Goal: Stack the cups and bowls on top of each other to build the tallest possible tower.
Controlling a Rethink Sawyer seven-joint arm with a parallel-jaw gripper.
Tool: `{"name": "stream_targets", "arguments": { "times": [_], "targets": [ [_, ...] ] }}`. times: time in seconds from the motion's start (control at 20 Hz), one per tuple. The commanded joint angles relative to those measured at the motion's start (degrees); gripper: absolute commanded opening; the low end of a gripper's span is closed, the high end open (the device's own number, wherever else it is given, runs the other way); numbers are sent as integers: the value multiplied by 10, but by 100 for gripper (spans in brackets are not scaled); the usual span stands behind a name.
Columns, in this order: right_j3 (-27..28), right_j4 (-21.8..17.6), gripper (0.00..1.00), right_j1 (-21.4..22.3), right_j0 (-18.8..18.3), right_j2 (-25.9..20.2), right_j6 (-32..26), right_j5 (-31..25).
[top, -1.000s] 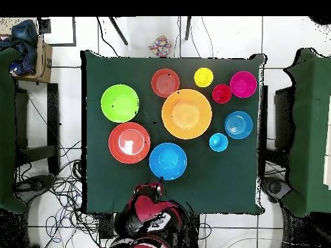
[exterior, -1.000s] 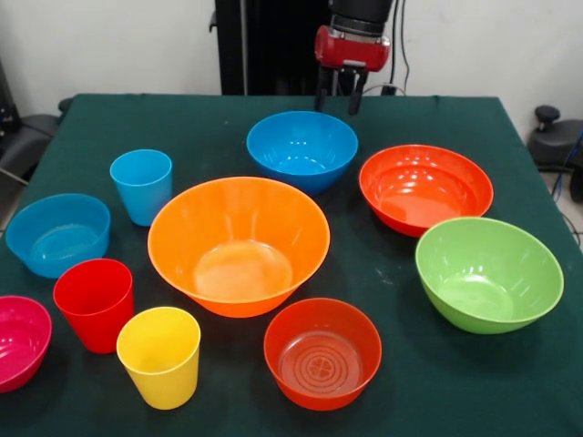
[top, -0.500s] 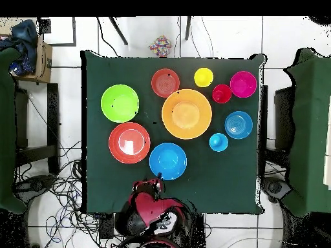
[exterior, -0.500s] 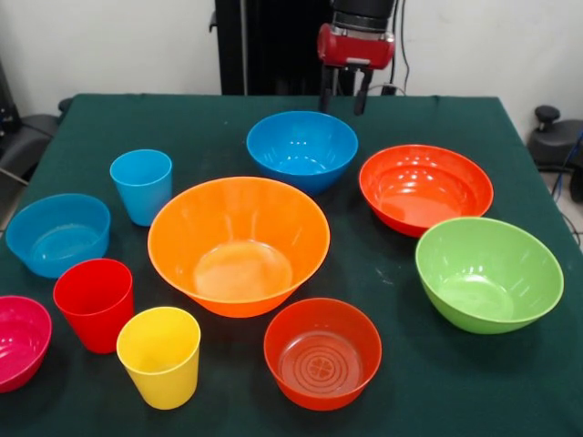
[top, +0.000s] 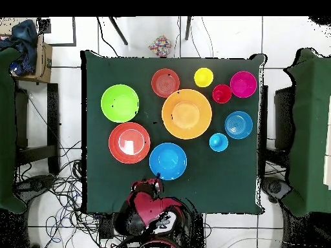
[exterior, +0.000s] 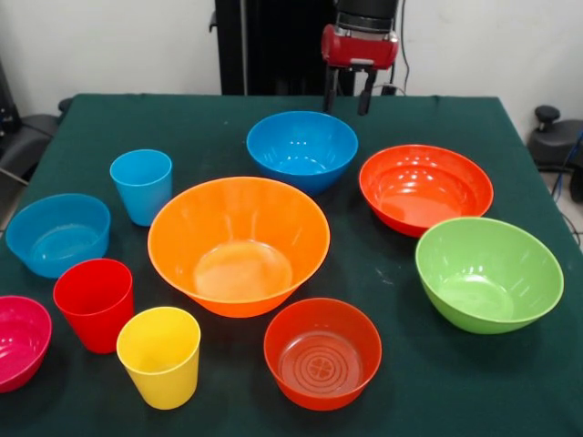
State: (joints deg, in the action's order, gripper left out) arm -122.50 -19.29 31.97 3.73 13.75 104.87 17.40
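The large pale orange bowl [exterior: 239, 244] [top: 187, 113] stands alone mid-table with nothing in it. Around it stand the blue bowl [exterior: 301, 149] [top: 168, 161], two red-orange bowls [exterior: 425, 187] [exterior: 322, 352], the lime green bowl [exterior: 488, 273] [top: 119, 103], the small light blue bowl [exterior: 57, 233] and the magenta-pink bowl [exterior: 18, 340]. The light blue cup [exterior: 142, 186], red cup [exterior: 94, 303] and yellow cup [exterior: 159, 356] stand upright at the left. My gripper [exterior: 348, 100] [top: 154, 186] is open and empty, above the far table edge behind the blue bowl.
The green table [exterior: 219, 137] ends just behind the gripper, where the black pedestal [exterior: 264, 45] rises. In the overhead view, cables [top: 58, 187] lie on the floor beside the table and a box with cloth [top: 29, 55] sits at the upper left.
The gripper has drifted slightly to the right and a little upward at the far edge, and its fingers are still just as wide open. The cups and bowls have not moved.
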Motion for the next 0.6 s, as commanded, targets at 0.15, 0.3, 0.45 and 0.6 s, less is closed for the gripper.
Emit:
{"name": "stream_targets", "arguments": {
  "times": [0.15, 0.3, 0.45, 0.6],
  "targets": [
    [41, 15, 100, -52, 21, -42, 61, -53],
    [55, 27, 100, -69, 32, -33, 63, -51],
    [63, 35, 100, -82, 43, -23, 65, -44],
    [74, 44, 100, -97, 54, -15, 67, -37]
  ]
}}
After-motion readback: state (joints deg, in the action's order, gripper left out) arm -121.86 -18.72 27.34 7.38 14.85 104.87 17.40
